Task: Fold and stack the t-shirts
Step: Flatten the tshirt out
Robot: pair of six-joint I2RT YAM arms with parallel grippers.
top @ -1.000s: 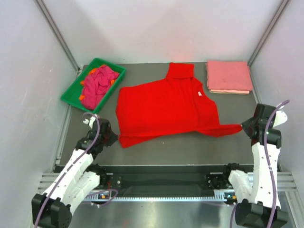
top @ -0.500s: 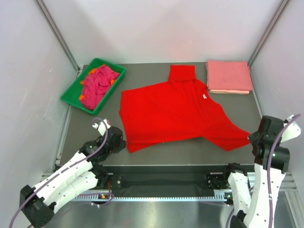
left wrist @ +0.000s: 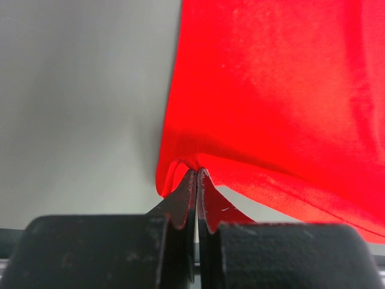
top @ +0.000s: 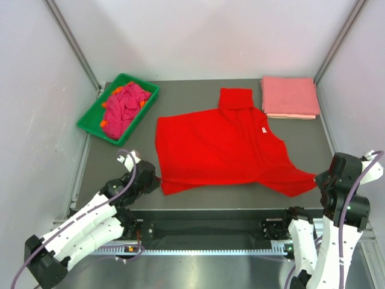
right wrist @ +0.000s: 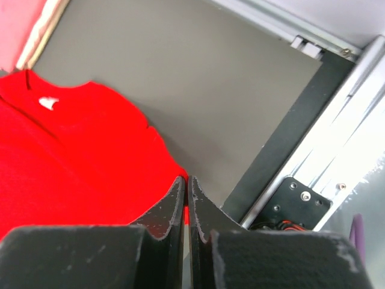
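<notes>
A bright red t-shirt (top: 222, 147) with a small white neck label (top: 262, 129) lies spread on the grey table, one sleeve pointing to the back. My left gripper (top: 157, 182) is shut on its near left corner (left wrist: 180, 168). My right gripper (top: 317, 179) is shut on its near right corner (right wrist: 180, 186). A folded salmon pink t-shirt (top: 289, 96) lies at the back right. Crumpled magenta and orange t-shirts (top: 123, 105) fill the green tray (top: 90, 117).
The green tray stands at the back left of the table. White walls and metal posts (top: 72, 42) enclose the space. A black rail and metal frame (right wrist: 313, 120) run along the table's near edge.
Both grippers have pulled the red t-shirt to the right and towards the near edge, stretching its near hem flatter. The right arm has drawn back and higher.
</notes>
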